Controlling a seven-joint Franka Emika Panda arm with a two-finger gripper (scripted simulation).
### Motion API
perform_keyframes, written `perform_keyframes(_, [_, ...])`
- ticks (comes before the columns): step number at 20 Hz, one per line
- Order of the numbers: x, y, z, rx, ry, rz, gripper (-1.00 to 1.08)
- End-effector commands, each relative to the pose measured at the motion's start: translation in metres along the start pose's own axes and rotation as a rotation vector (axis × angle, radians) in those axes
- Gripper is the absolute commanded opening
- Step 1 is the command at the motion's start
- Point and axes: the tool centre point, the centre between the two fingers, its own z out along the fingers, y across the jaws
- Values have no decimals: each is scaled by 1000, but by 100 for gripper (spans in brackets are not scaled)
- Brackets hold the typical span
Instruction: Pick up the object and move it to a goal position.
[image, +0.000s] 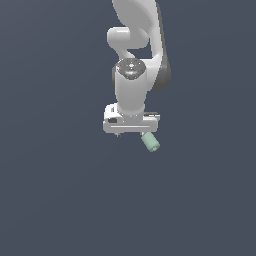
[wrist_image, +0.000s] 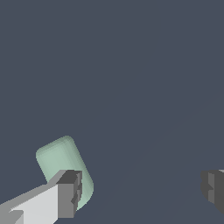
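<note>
The object (image: 150, 142) is a small pale mint-green cylinder lying tilted on the dark grey floor, just below the white hand on the exterior view's right. In the wrist view the object (wrist_image: 61, 164) lies partly behind one dark finger pad (wrist_image: 70, 194), outside the gap rather than between the pads. The gripper (wrist_image: 141, 191) is open, its two pads far apart with only bare floor between them. From the exterior view the gripper (image: 131, 133) points straight down and the hand hides most of its fingers. I cannot tell whether the finger touches the cylinder.
A flat, uniform dark grey floor (image: 60, 190) fills both views. The white arm (image: 132, 75) rises behind the hand toward the frame's upper edge. No goal marker shows.
</note>
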Motion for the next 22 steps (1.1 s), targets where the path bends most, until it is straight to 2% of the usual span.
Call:
perform_keyframes(1, [0, 0, 0, 0, 0, 0, 100])
perform_keyframes(9, [5, 3, 3, 23, -1, 23, 100])
perform_keyframes(14, [4, 3, 3, 23, 0, 21, 100])
perform_keyframes(22, [-9, -25, 25, 11, 4, -91, 100])
